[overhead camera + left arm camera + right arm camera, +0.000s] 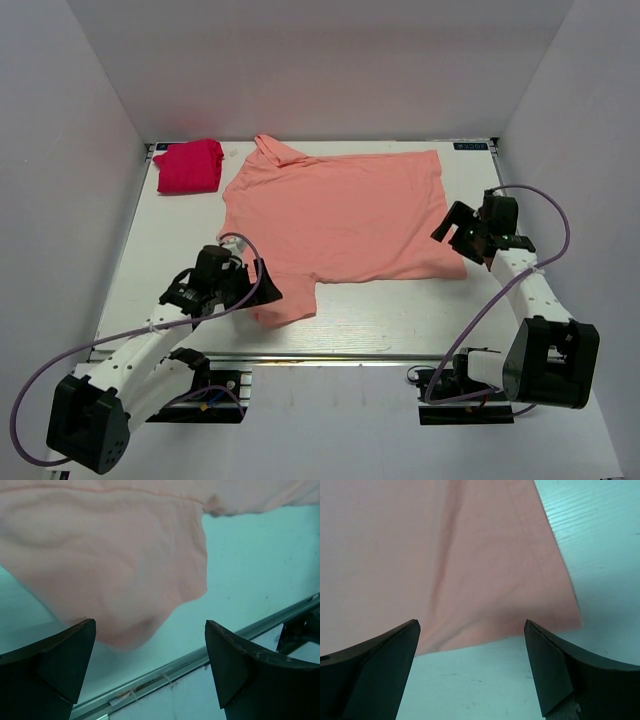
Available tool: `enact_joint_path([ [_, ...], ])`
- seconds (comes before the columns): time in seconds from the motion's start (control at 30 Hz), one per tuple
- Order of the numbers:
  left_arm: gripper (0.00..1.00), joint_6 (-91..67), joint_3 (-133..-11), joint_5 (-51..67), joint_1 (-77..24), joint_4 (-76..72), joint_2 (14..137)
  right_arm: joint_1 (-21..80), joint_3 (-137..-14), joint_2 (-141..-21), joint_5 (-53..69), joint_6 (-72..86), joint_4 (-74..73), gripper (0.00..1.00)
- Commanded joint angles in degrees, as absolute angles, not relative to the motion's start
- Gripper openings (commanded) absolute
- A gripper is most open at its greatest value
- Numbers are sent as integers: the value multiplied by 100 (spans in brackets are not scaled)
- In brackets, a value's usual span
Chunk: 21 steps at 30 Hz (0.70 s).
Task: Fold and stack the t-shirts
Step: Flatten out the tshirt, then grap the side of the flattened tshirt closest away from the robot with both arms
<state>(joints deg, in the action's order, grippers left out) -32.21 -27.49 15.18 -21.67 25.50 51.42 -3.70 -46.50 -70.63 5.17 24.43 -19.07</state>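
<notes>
While my left gripper (pixel 262 286) and right gripper (pixel 448 224) are spread wide, two shirts lie on the worktop (pixel 400 315): one pink shirt (pixel 340 215) flat, one red shirt (pixel 188 166) folded.

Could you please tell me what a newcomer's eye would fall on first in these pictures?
First, the salmon-pink t-shirt spread out across the middle of the white table. Next, a small folded red t-shirt in the far left corner. The left gripper sits at the shirt's near sleeve and the right gripper at its near right corner, both with jaws open, holding nothing.
</notes>
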Motion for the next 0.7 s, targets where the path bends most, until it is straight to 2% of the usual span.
enact_joint_path([
  [0.0,100,-3418,-2681,1637,-2477,3012,4843,-395,-4448,-6926,598,2347,-1837,90],
  [0.3,100,-3656,-2487,959,-2944,3357,5264,-396,-4236,-6794,580,2338,-1881,90],
  [0.4,97,-3656,-2435,905,-3050,3147,5265,-396,-4175,-6741,527,2312,-1863,90],
  [0.53,84,-3708,-2321,905,-3190,2655,5589,-396,-4122,-6724,527,2329,-1854,90],
  [0.6,65,-3709,-2268,740,-3304,2418,5783,-404,-4061,-6706,545,2329,-1872,90],
  [0.63,65,-3709,-2268,625,-3305,2417,5844,-396,-4061,-6697,545,2320,-1872,90],
  [0.67,50,-3709,-2268,502,-3305,2417,5906,-396,-4008,-6680,545,2329,-1959,90],
])
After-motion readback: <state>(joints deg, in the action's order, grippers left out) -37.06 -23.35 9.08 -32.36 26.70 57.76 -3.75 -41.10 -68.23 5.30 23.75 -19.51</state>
